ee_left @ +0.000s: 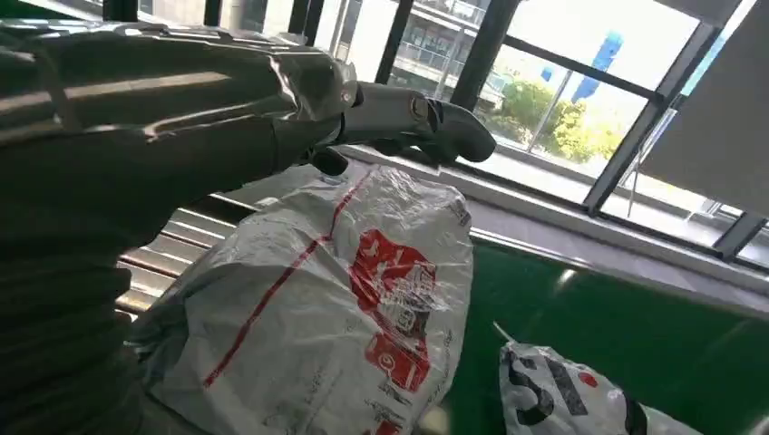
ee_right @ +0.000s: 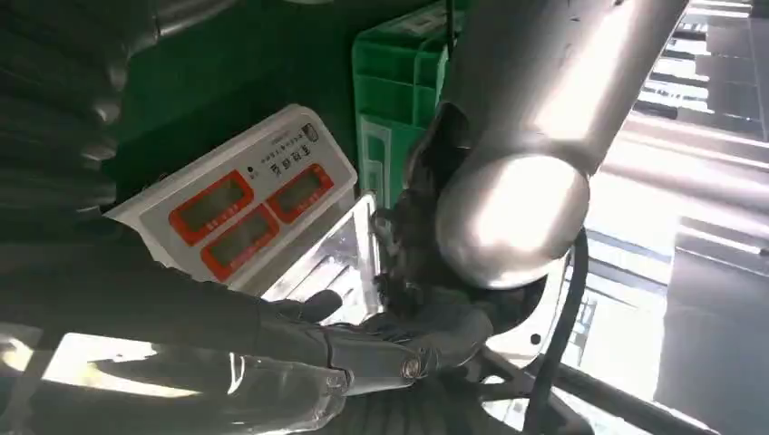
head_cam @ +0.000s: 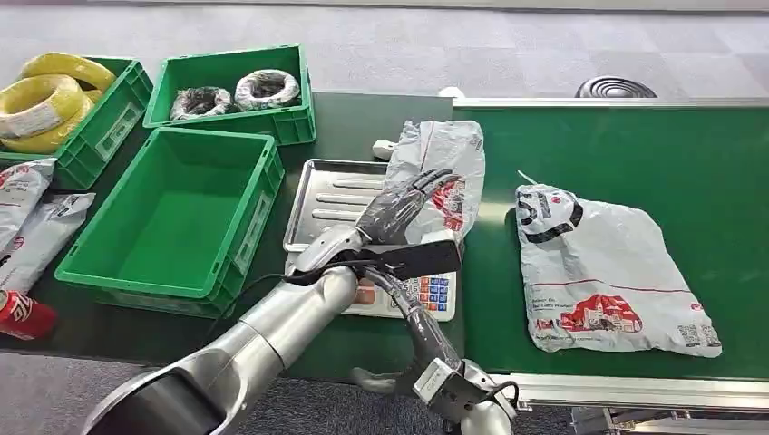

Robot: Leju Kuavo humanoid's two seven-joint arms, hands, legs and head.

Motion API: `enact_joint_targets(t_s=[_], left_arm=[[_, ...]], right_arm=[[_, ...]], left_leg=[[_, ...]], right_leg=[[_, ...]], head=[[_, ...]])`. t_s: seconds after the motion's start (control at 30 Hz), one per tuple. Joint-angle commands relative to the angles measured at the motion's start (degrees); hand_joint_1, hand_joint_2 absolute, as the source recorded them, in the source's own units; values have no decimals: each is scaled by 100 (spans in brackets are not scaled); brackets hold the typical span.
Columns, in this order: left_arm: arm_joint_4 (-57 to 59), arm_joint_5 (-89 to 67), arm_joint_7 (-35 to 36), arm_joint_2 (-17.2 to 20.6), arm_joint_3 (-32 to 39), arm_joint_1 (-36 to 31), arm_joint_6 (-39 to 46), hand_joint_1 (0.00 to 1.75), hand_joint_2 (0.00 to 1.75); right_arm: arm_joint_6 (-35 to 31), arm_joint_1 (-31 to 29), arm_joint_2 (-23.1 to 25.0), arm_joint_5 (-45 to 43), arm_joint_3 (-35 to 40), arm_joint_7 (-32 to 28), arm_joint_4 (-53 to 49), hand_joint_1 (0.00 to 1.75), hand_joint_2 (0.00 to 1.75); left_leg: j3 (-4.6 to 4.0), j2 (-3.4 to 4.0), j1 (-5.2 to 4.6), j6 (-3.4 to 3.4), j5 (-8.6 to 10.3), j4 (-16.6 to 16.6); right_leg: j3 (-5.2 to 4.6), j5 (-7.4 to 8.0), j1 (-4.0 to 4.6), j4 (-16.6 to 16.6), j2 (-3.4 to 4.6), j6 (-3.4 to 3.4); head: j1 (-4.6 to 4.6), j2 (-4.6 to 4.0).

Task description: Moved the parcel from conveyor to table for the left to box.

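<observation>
Where the table starts at far left, two flat mail bags (head_cam: 27, 213) and a red can (head_cam: 23, 314). Next, three green bins: one bin (head_cam: 109, 127) packed with yellow hose coils (head_cam: 41, 101), a second bin (head_cam: 290, 122) holding two wrapped cable bundles (head_cam: 238, 91), and nearest, a big bin (head_cam: 254, 217) with nothing inside.

Further right, a scale (head_cam: 426, 294) with a steel tray (head_cam: 326, 195). On that tray, propped against the belt's edge, the parcel (head_cam: 444, 149): a thin, crinkly plastic bag, probably light, soft and slippery. Best pinched at a loose edge or scooped from beneath.

Over it, the left hand (head_cam: 403, 210), fingers stretched flat, gripping nothing. Below, under that arm, the right hand (ee_right: 363, 355); cannot tell how far closed.

Farthest right, flat on the green belt (head_cam: 635, 154), a second parcel (head_cam: 608, 272).
</observation>
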Motion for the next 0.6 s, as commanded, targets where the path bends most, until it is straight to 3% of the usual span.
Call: enact_joint_targets(t_s=[0.03, 0.37, 0.6], left_arm=[[373, 218, 173, 24, -1398, -91, 100, 0, 175], [686, 584, 137, 24, -1430, -141, 335, 0, 175], [885, 422, -46, 24, -692, -169, 409, 0, 175]], right_arm=[[61, -102, -86, 82, 157, 69, -12, 0, 175], [78, -191, -50, 137, 223, 80, -63, 0, 175], [-762, -166, 252, -35, -371, 200, -601, 0, 175]], left_leg=[[2, 7, 0, -2, 1, -2], [6, 23, 1, -3, 2, -5], [2, 31, 0, -4, 0, 0]], right_leg=[[3, 2, 2, -4, -8, 0], [6, 7, 3, -7, 1, 0], [-2, 7, 2, 1, 8, -1]], head=[[0, 0], [2, -2], [2, -2]])
